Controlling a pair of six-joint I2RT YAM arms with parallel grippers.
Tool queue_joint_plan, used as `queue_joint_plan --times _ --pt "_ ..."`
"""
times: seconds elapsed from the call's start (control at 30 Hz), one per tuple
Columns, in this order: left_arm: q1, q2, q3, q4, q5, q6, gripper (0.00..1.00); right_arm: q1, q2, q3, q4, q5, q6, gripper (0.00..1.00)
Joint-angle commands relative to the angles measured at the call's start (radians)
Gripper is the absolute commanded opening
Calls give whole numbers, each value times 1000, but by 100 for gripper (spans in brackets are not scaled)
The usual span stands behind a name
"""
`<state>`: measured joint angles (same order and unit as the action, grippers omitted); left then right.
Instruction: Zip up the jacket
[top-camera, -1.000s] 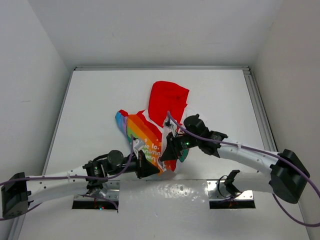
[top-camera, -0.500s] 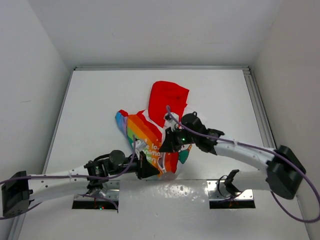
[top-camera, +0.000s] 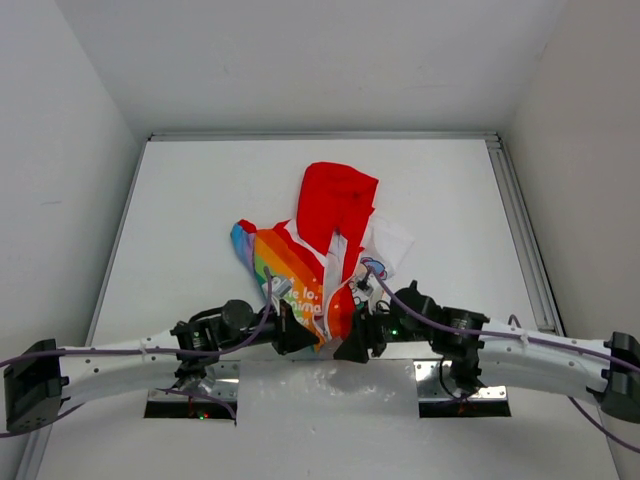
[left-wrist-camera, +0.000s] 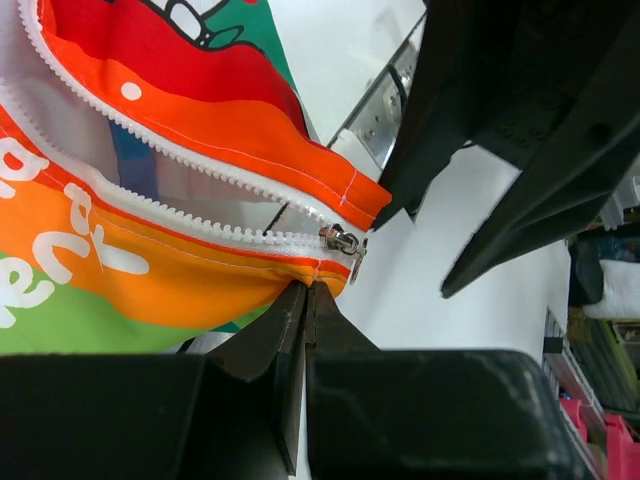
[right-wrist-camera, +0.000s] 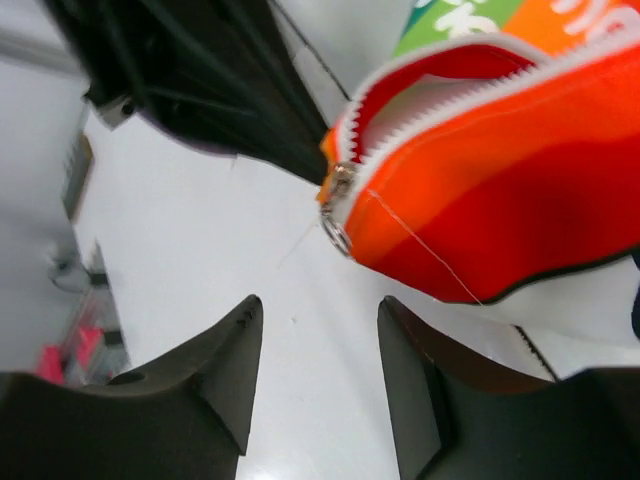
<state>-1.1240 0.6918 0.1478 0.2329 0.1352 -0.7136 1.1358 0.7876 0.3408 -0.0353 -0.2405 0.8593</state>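
1. Jacket (top-camera: 300, 275) lying rumpled on the white counter (top-camera: 190, 220), near the middle and close to the arm bases. Its red hood (top-camera: 338, 200) points toward the far wall, and its rainbow stripes and white lettering face up.
2. The front stands open almost the whole way. The two rows of white teeth (left-wrist-camera: 150, 140) spread apart and meet only at the hem, where the metal slider (left-wrist-camera: 342, 240) sits at the very bottom of the track.
3. The left fingers (left-wrist-camera: 265, 345) are pressed tight together, pinching the orange hem of the jacket just under the slider. That arm lies low along the counter, coming in from the left.
4. The right fingers (right-wrist-camera: 225, 360) are spread apart with nothing between them. They hang low over bare counter just beside the hem on the right side. The slider's small pull tab (right-wrist-camera: 335, 235) dangles in front of the gap, touching neither finger.
5. From above, the two arms come nearly nose to nose at the jacket's near edge. The left one is on the cloth and the right one is just short of it.
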Motion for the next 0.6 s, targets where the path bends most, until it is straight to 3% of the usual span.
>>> queue_joint_plan --times 0.0,0.17,0.33,0.57 --pt "-5 -3 33 54 -23 -33 0 13 -47 -41 80 115 163 50" --pt "-5 -6 10 101 4 -47 0 15 -15 -134 247 118 253 51" --pt "-5 -3 3 117 23 -44 0 15 67 -125 365 107 242 51" --pt "-5 -18 -8 111 24 -49 0 15 116 -131 472 118 254 44"
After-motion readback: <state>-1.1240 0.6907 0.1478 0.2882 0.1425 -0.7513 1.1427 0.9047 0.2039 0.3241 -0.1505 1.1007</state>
